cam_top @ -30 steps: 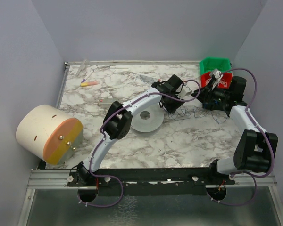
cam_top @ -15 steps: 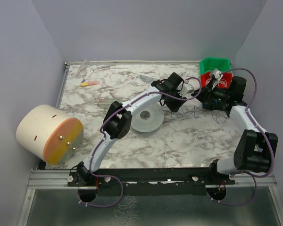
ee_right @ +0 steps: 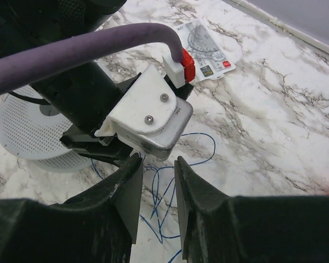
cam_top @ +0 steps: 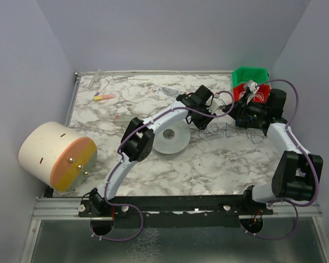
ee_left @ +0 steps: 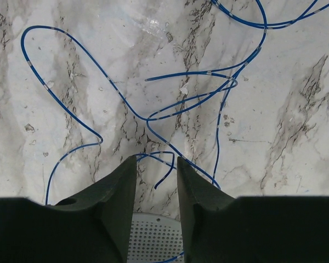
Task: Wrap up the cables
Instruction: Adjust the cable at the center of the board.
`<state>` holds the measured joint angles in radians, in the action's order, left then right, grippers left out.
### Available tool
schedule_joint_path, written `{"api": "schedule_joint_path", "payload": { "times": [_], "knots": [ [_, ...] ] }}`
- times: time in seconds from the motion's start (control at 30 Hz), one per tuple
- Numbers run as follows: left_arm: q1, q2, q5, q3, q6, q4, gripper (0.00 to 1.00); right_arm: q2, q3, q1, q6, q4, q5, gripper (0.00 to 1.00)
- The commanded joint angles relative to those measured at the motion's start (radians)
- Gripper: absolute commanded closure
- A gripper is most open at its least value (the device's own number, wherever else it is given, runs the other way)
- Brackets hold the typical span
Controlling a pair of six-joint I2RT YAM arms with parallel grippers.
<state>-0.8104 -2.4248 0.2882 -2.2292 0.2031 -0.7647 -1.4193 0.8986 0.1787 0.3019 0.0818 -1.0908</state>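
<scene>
The cable (ee_left: pixel 170 109) is a very thin dark blue wire lying in loose loops on the marble table; it also shows in the top view (cam_top: pixel 223 131) and the right wrist view (ee_right: pixel 172 189). My left gripper (ee_left: pixel 156 163) hangs low over the loops, narrowly open, with a free wire end lying on the table between its jaws. My right gripper (ee_right: pixel 159 161) is narrowly open and empty, well above the wire and close behind the left wrist camera housing (ee_right: pixel 148 118). A white perforated disc (cam_top: pixel 170 139) lies under the left gripper's rear (ee_left: pixel 153 235).
A large cream cylinder with an orange face (cam_top: pixel 57 156) sits at the left edge. Green (cam_top: pixel 249 74) and red (cam_top: pixel 259 90) bins stand at the back right. A clear protractor (ee_right: pixel 205 46) and a pink-yellow pen (cam_top: pixel 104 97) lie farther back.
The left wrist has shifted very slightly over the wire loops. The right arm and the cable look unchanged.
</scene>
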Motion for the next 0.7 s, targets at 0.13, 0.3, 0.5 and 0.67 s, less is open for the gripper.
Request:
{"api": "schedule_joint_path", "payload": {
  "times": [0.13,0.3,0.5,0.67],
  "knots": [
    [0.002,-0.01,0.036,-0.028,-0.004,0.005,0.95,-0.011,0.025,0.007,-0.019,0.016,-0.032,0.66],
    [0.005,0.011,0.047,-0.042,-0.028,-0.002,1.0,-0.009,0.024,0.007,-0.018,0.017,-0.035,0.66],
    [0.014,0.072,-0.074,-0.084,-0.087,-0.004,1.0,-0.005,0.02,0.007,0.019,0.003,-0.062,0.62],
    [0.052,0.165,0.016,-0.087,-0.145,0.021,1.0,0.015,0.005,0.007,0.055,0.002,-0.141,0.46]
  ]
}}
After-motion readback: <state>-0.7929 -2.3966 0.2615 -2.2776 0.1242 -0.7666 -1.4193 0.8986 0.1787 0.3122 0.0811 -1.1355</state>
